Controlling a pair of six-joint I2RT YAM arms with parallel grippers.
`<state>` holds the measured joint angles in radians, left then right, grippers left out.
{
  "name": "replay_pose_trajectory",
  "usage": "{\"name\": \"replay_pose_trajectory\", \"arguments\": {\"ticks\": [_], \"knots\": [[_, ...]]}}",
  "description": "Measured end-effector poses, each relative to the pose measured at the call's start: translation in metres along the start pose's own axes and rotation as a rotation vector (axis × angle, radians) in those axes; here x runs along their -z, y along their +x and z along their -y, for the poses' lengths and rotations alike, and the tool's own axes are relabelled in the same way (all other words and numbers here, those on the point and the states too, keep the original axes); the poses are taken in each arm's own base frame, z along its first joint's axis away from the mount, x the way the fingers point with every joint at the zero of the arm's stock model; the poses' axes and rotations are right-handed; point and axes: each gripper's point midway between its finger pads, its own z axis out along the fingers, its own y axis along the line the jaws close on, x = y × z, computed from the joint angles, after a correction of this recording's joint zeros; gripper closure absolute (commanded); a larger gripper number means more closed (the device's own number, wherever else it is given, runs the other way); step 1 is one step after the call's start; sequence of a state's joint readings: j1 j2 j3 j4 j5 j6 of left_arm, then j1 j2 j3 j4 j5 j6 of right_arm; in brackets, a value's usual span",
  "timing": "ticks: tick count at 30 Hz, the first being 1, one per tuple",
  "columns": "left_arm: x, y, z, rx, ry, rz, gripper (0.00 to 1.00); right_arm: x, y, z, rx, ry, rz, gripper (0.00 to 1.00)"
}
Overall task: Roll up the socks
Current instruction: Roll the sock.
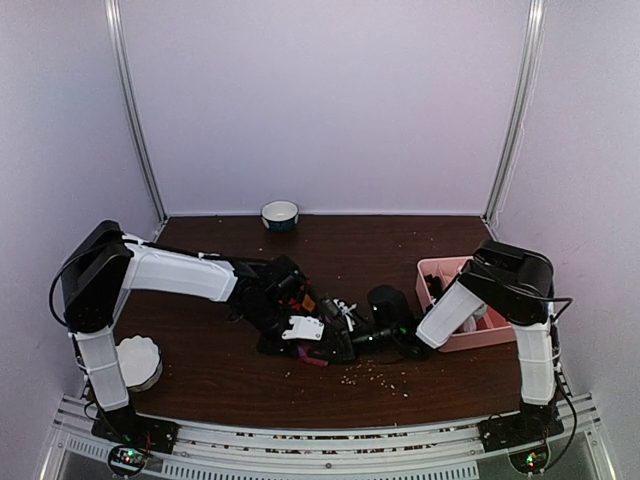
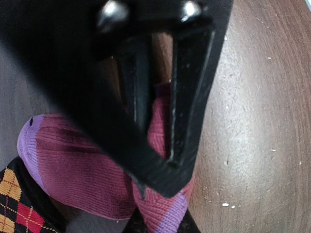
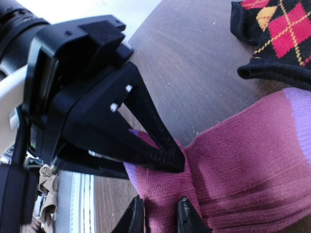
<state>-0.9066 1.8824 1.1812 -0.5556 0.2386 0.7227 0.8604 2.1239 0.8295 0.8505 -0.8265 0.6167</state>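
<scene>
The purple-magenta sock [image 2: 73,165] [image 3: 252,160] lies bunched on the dark wooden table. My left gripper [image 2: 167,167] [image 3: 170,160] is shut on a raised fold of it, with fabric showing between the fingers. My right gripper [image 3: 161,216] sits just below that pinch. Its two fingertips are either side of the same fold, partly open. The black argyle sock [image 2: 19,204] [image 3: 277,29] lies beside the purple one, touching it. In the top view both grippers [image 1: 318,335] [image 1: 348,343] meet at the table's middle and hide most of the socks.
A pink bin [image 1: 470,340] stands at the right, by the right arm. A small bowl [image 1: 280,214] sits at the back wall. A white ridged round thing [image 1: 140,362] lies near the left arm's base. Crumbs [image 1: 375,375] are scattered in front of the grippers.
</scene>
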Motion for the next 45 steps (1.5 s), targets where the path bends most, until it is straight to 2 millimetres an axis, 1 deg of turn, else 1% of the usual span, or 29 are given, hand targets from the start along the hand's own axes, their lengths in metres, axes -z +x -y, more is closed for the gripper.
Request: {"name": "replay_pose_trajectory", "arguments": {"ticks": [2,4,7,8,9,10,11,12,15,18,20,21,23,25,27,29,30,31,33,36,39,42,45], "knots": [[0.001,-0.001,-0.001,0.025,0.021,0.004,0.92,0.005,0.001,0.0,0.005,0.007,0.022,0.67],[0.0,-0.001,-0.001,0.061,0.054,0.017,0.93,0.012,0.005,0.001,0.006,0.026,0.038,0.6],[0.001,0.001,-0.004,0.13,0.116,0.037,0.94,0.029,0.01,-0.002,0.032,0.062,0.075,0.56],[0.001,0.003,-0.005,0.155,0.137,0.043,0.94,0.034,0.011,-0.003,0.039,0.073,0.082,0.53],[0.002,0.005,-0.006,0.179,0.157,0.048,0.94,0.039,0.013,-0.002,0.047,0.09,0.09,0.48],[0.002,0.006,-0.006,0.201,0.18,0.052,0.93,0.044,0.016,-0.002,0.055,0.106,0.098,0.31],[0.003,0.007,-0.006,0.224,0.205,0.056,0.93,0.049,0.017,-0.002,0.062,0.121,0.109,0.04],[0.003,0.008,-0.006,0.241,0.226,0.06,0.93,0.055,0.017,-0.003,0.077,0.135,0.126,0.0],[0.003,0.008,-0.002,0.278,0.283,0.069,0.93,0.07,0.014,-0.007,0.135,0.182,0.178,0.0],[0.004,0.007,0.006,0.304,0.341,0.067,0.93,0.088,0.023,0.0,0.155,0.298,0.197,0.01],[0.004,0.006,0.01,0.317,0.374,0.065,0.93,0.098,0.025,0.006,0.167,0.374,0.203,0.01],[0.003,0.006,0.012,0.324,0.388,0.062,0.93,0.105,0.023,0.008,0.173,0.417,0.213,0.01],[0.004,0.005,0.014,0.333,0.407,0.058,0.93,0.117,0.012,0.006,0.179,0.467,0.263,0.0],[0.004,0.006,0.017,0.339,0.419,0.051,0.93,0.128,-0.001,-0.002,0.183,0.472,0.334,0.0],[0.005,0.008,0.02,0.346,0.432,0.041,0.93,0.133,-0.007,-0.007,0.178,0.446,0.379,0.01],[0.005,0.008,0.02,0.35,0.439,0.036,0.93,0.126,-0.007,-0.003,0.177,0.447,0.346,0.01],[0.005,0.008,0.021,0.353,0.445,0.033,0.93,0.119,-0.006,0.002,0.189,0.478,0.311,0.01],[0.005,0.007,0.021,0.359,0.456,0.029,0.93,0.11,-0.006,0.001,0.221,0.505,0.274,0.0],[0.003,0.006,0.021,0.374,0.478,0.025,0.93,0.092,-0.002,-0.013,0.293,0.512,0.223,0.0],[0.0,0.003,0.024,0.408,0.526,0.026,0.93,0.073,0.01,-0.033,0.403,0.492,0.152,0.16],[-0.001,0.001,0.026,0.443,0.567,0.021,0.94,0.06,0.021,-0.033,0.466,0.498,0.078,0.26],[-0.003,0.002,0.026,0.469,0.587,0.011,0.95,0.043,0.029,-0.027,0.505,0.508,0.009,0.3],[-0.002,0.003,0.026,0.479,0.59,0.005,0.94,0.03,0.029,-0.021,0.523,0.515,-0.017,0.32]]}}
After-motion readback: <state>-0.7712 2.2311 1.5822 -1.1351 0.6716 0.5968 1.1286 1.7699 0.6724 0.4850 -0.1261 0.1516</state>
